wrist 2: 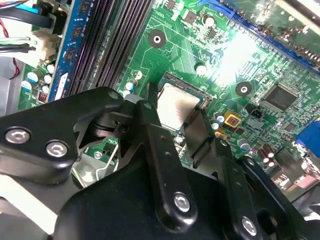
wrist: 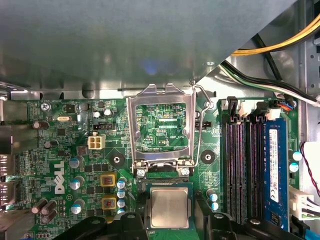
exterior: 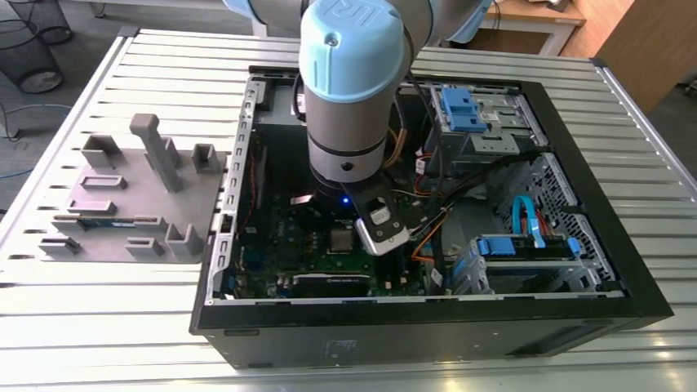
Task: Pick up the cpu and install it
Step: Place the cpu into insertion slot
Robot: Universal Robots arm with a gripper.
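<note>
Exterior view looks down on open black computer case [exterior: 436,317]; both wrist views closely face its green circuit board [wrist: 125,127] [wrist 2: 170,50].

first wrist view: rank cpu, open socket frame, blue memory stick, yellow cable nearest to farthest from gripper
1. cpu, right at the gripper
2. open socket frame, just beyond the cpu
3. blue memory stick, off to one side
4. yellow cable, beyond the board
</note>
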